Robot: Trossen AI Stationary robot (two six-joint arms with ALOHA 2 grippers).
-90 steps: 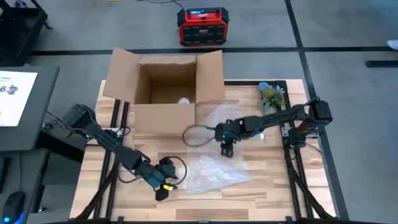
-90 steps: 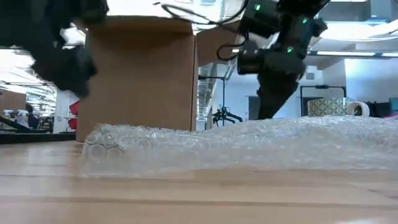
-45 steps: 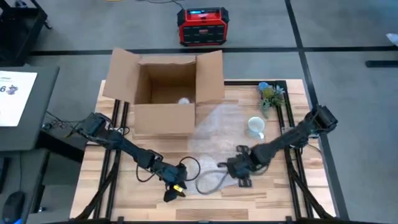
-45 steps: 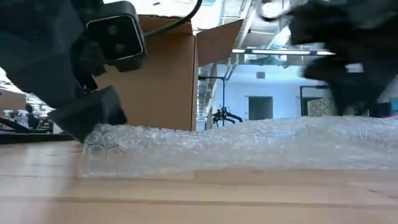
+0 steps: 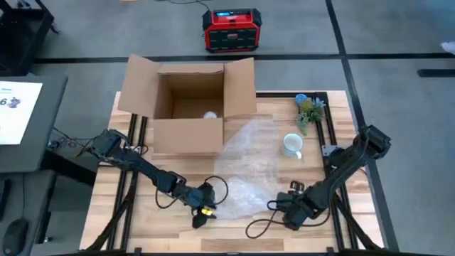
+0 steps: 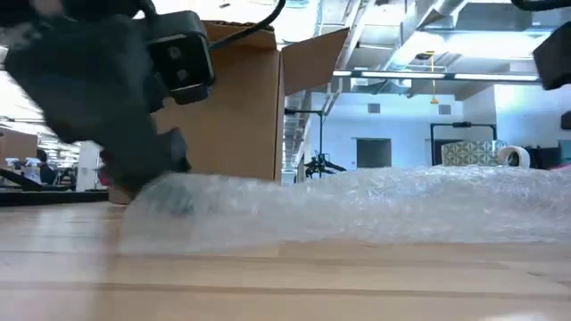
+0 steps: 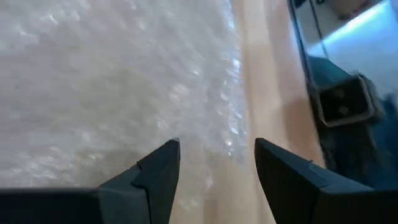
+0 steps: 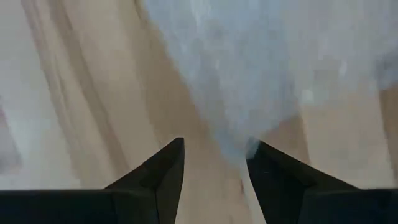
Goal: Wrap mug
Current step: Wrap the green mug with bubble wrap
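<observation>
**Both grippers at the near edge of the bubble wrap, mug waiting beyond**

We have both arms low over the desk (image 5: 142, 220). Our left gripper (image 5: 201, 215) sits at the near left corner of the bubble wrap (image 5: 249, 167); in the left wrist view its fingers (image 7: 158, 171) stand apart, with the edge of the sheet lying just ahead of them and nothing between them. Our right gripper (image 5: 293, 213) is at the near right corner; its fingers (image 8: 165, 171) are also apart, and the corner of the sheet reaches down toward the gap without being pinched yet.

The mug (image 5: 291, 145) stands upright beyond our right gripper, on or right at the far right edge of the sheet; we cannot tell which. Further out from both grippers are an open cardboard box (image 5: 188, 107) and a small plant (image 5: 309, 110).

We judge the sheet to be very light, limp and a little slippery: it will sag and slide unless each gripper closes on a corner, right at the edge where a single layer lifts off the wood. The mug looks ceramic, so rigid, fairly heavy beside the wrap, and breakable. If we handle it, we would take the rim or handle, and draw the wrap over gently so it does not tip.
</observation>
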